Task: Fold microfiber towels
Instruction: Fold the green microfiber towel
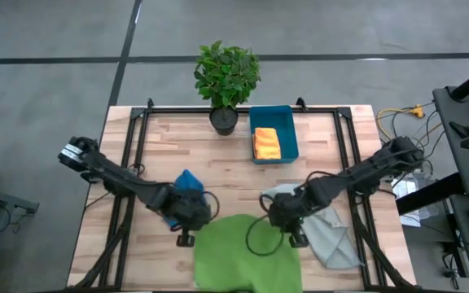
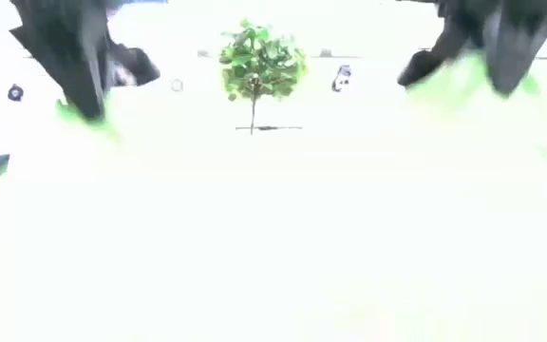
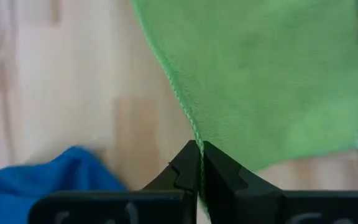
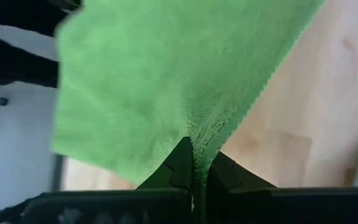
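Running off the high view's bottom edge, near hem hidden: lime green towel, bottom centre, stretched left to right between left gripper and right gripper, each clamped on a far corner.

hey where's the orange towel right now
In the high view the orange towel lies inside the teal bin at the table's far edge, right of the potted plant, away from both arms.

Two dark claws, left claw and right claw, green-fringed, flanking a small plant.
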You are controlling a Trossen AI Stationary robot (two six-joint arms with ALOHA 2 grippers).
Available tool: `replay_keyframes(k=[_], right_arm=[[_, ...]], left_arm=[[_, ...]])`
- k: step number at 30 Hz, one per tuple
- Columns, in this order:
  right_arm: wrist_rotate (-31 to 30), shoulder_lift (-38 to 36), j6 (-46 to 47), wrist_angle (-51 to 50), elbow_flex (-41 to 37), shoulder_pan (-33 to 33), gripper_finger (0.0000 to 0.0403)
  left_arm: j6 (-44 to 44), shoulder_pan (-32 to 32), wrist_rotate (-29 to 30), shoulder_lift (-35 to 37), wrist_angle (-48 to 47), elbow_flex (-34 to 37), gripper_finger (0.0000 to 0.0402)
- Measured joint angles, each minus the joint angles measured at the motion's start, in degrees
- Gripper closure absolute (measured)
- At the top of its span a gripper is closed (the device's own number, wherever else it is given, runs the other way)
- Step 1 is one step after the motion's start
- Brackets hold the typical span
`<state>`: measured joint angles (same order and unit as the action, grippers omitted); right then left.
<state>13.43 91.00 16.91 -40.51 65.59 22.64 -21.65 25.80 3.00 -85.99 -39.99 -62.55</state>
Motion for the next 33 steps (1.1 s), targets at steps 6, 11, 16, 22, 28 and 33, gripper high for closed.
replay_keyframes(k=[6, 11, 16, 22, 28, 33], right_arm=[[0.0, 0.0, 0.0, 7.9, -8.6, -4.8, 0.0394], [-3.2, 0.0, -0.1, 12.4, -13.2, -7.2, 0.0394], [-6.6, 0.0, -0.1, 12.6, -15.4, -9.6, 0.0394], [-7.5, 0.0, 0.0, 12.5, -17.1, -11.7, 0.0394], [-7.5, 0.0, 0.1, 12.7, -16.2, -12.2, 0.0387], [-8.6, 0.0, 2.3, 12.0, -15.5, -13.7, 0.0349]], left_arm=[[2.8, -4.7, 1.8, -2.6, 6.5, 6.8, 0.0402], [4.2, -7.9, 1.6, -3.3, 18.0, 13.2, 0.0402], [4.1, -11.3, 1.8, -3.9, 18.4, 17.3, 0.0402], [4.1, -14.1, 1.7, -3.7, 19.5, 19.4, 0.0402], [4.1, -15.3, 2.0, -3.6, 20.1, 19.7, 0.0401], [7.0, -16.4, 4.1, -3.3, 20.0, 19.8, 0.038]])
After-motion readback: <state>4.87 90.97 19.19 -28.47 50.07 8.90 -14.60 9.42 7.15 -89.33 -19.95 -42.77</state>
